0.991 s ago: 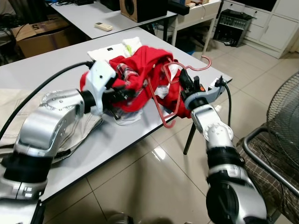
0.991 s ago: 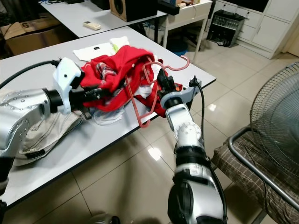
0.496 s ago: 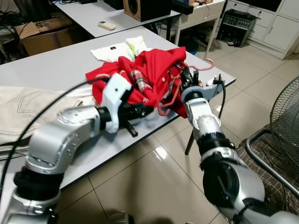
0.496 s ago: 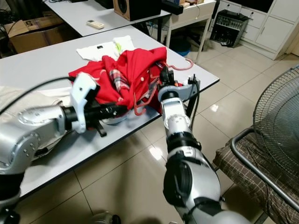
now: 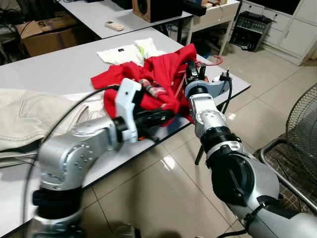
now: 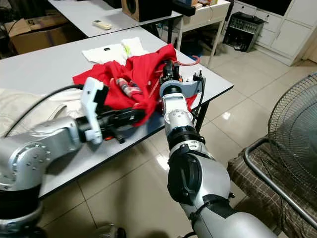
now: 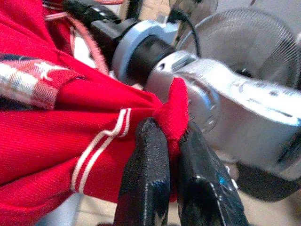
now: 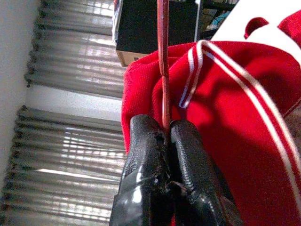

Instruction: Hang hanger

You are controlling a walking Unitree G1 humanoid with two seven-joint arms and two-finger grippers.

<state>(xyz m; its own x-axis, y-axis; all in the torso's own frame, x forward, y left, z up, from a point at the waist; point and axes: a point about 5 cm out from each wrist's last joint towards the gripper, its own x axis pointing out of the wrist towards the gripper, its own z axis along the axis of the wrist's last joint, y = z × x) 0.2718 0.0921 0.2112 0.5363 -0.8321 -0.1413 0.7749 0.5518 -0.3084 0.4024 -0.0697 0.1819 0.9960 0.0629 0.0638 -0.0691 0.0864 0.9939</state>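
Observation:
A red garment [image 5: 163,74] with white stripes lies bunched near the right corner of the grey table [image 5: 59,69]. A thin red hanger is tangled in it, and its hook [image 5: 216,60] sticks out towards the corner. My left gripper [image 7: 171,136] is shut on a fold of the garment's hem at the table's front edge [image 5: 166,115]. My right gripper [image 8: 165,129] is shut on the hanger's wire [image 8: 162,56], pressed against the garment's right side [image 5: 190,69]. Most of the hanger is hidden in the cloth.
A white cloth [image 5: 126,49] lies behind the red garment, and beige trousers [image 5: 29,119] lie on the table's left. A remote [image 5: 114,26] sits on the far table. A standing fan [image 6: 297,124] and a checked chair [image 6: 267,173] stand on the right.
The hanger, held up clear of the cloth a second ago, is now mostly covered by the garment. My left gripper has slid right along the front edge, holding the hem.

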